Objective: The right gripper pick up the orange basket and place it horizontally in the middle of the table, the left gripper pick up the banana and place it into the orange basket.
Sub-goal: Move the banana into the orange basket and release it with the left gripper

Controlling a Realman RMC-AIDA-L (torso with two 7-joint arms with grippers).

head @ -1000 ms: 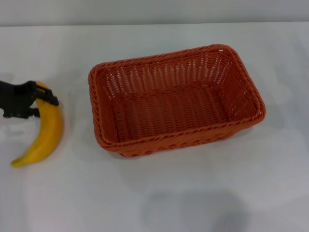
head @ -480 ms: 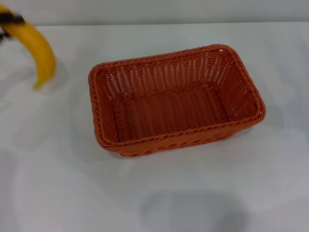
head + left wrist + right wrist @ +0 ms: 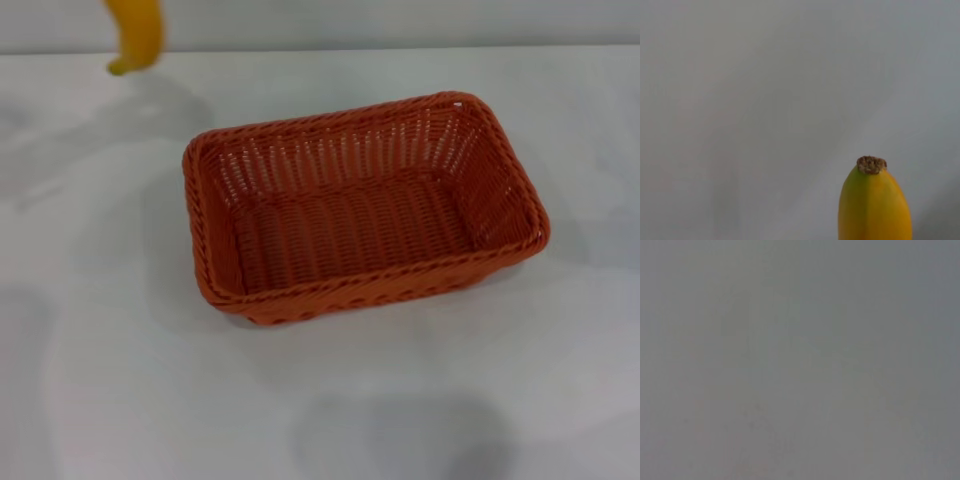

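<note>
The orange basket (image 3: 352, 291) lies lengthwise across the middle of the white table (image 3: 120, 380), open side up and empty. The banana (image 3: 139, 34) hangs in the air at the far left, above the table and to the left of the basket; only its lower part shows at the top edge of the head view. Its yellow body and dark end (image 3: 873, 201) fill the lower part of the left wrist view over bare table. The left gripper holding it is cut off above the head view's edge. The right gripper is out of view.
Soft shadows lie on the table at the far left and at the front middle. The right wrist view shows only a plain grey surface. A pale wall runs along the table's far edge.
The banana has been lifted off the table at the left, carried up and rightward towards the far side. The left gripper, seen on it earlier, has left the head view. The basket has not moved.
</note>
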